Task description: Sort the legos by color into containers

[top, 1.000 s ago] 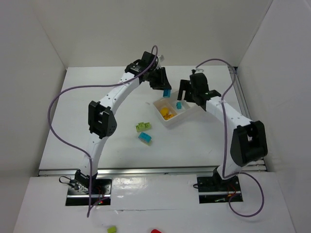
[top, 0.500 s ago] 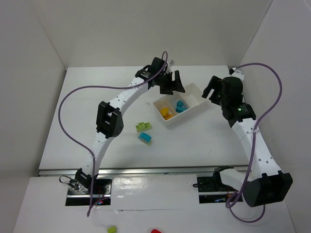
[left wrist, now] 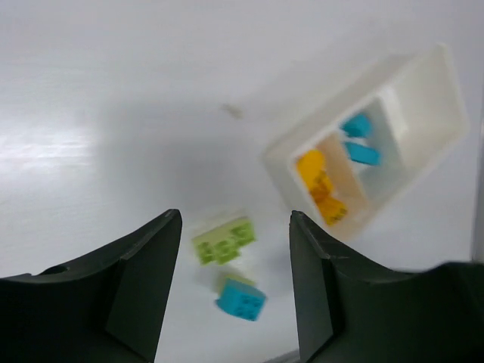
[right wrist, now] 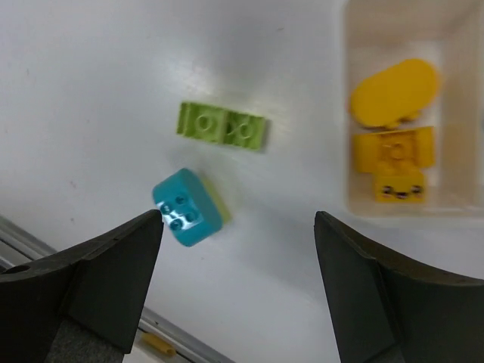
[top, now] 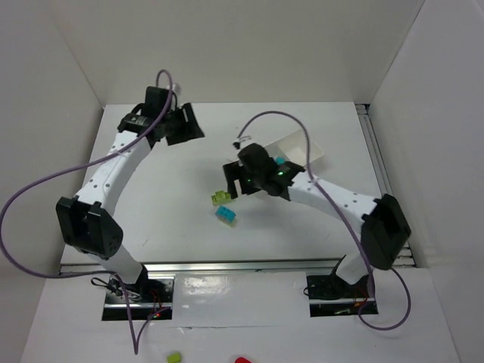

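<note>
At upper left of the top view, the left gripper (top: pixel 184 125) is hovering with fingers apart. At centre, the right gripper (top: pixel 236 181) is hanging near the lime brick (top: pixel 222 197) and the loose cyan brick (top: pixel 225 215), beside the tray (top: pixel 308 145).

Across the left wrist view, parted fingers (left wrist: pixel 144 280) are framing both loose bricks at lower centre. The tray at upper right is holding cyan pieces (left wrist: pixel 355 125) and orange bricks (left wrist: pixel 318 185).

Across the right wrist view, wide-open fingers (right wrist: pixel 113 280) are flanking both loose bricks, and orange bricks are sitting in the tray's end compartment at upper right.

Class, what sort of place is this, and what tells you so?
Probably a robot laboratory test booth: plain white panel walls box in a white table, two white-and-black robot arms are bolted at its near edge, and small studded plastic bricks lie near a white divided plastic tray.
</note>
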Robot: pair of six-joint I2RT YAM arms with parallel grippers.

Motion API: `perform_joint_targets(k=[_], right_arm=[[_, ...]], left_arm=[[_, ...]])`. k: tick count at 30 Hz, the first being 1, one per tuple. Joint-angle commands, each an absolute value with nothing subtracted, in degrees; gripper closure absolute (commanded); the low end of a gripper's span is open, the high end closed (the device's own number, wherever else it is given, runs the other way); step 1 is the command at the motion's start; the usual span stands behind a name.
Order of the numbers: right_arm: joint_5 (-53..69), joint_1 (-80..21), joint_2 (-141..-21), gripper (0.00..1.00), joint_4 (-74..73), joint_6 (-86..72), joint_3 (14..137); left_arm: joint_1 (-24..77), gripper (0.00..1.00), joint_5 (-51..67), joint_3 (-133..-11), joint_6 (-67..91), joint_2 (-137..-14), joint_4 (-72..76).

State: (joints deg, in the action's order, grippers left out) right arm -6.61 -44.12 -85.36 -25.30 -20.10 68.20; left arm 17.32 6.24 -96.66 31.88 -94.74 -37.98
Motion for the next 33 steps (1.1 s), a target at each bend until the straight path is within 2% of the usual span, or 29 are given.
perform_joint_targets(k=[1,9,15,21,28,30,33], right_arm=[[-9.49,-49.38,-92.51,0.12,-25.21,-17.49,74.61],[-10.56,-50.72,-107.66,0.13,-24.53,-21.53,84.02],[-8.79,-50.71,-114.35,0.22,-24.52,-22.06,88.06],[-8.79,-50.71,-117.24,0.4,-25.13,-22.59,88.68],[-10.46,-51.24,-116.38,0.77,-25.14,-22.59,90.43],[-6.87,-48.97,-114.0,0.81,-25.14,-21.97,90.44],[4.27,-44.67,-109.52,0.81,-24.61,-21.97,90.44]], left_arm=[[12.58,0.32,-0.96,-87.66,33.92,-90.81,-40.52],[4.49,0.32,-2.11,-79.81,35.95,-84.29,-39.37],[2.46,0.32,-0.18,-78.75,35.42,-84.29,-38.85],[1.41,0.32,1.58,-77.7,35.42,-84.29,-37.71],[1.41,0.32,4.21,-77.7,32.35,-84.81,-37.18],[1.41,0.31,9.03,-77.17,29.01,-84.81,-35.08],[1.41,0.28,19.04,-74.28,25.23,-84.29,-30.0]])
